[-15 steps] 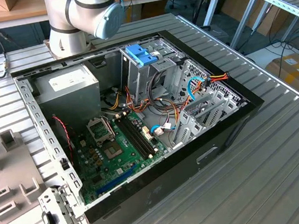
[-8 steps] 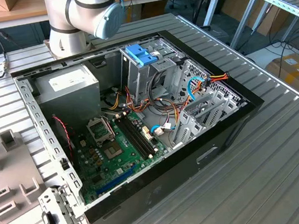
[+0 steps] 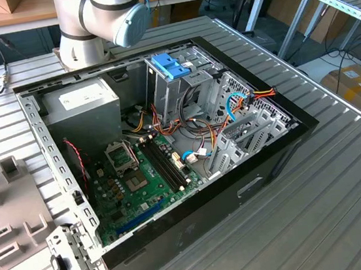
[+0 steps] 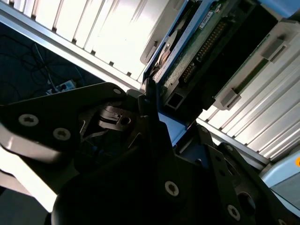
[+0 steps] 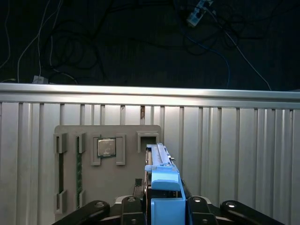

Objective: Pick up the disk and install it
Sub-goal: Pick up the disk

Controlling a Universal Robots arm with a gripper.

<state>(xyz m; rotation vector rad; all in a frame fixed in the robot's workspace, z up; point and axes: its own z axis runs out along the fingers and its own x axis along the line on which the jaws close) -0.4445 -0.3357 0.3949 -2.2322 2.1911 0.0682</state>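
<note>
The exterior view stands well off, high and angled down on the open computer case [image 3: 179, 235] and the ribbed worktop [image 3: 347, 207], with my arm's base [image 3: 82, 28] at the far side. The first wrist view looks straight down past my fingers [image 5: 201, 208] onto that worktop [image 5: 234, 154] (its edge included). The second wrist view sits very close and looks slantwise. Both wrist views share the disk [image 4: 197, 61] [image 5: 161, 164] that I clamp.

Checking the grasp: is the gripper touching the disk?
Touching. In the first wrist view the gripper sits tight against both sides of the disk with no gap; the second wrist view shows a finger pressed against its edge.
</note>
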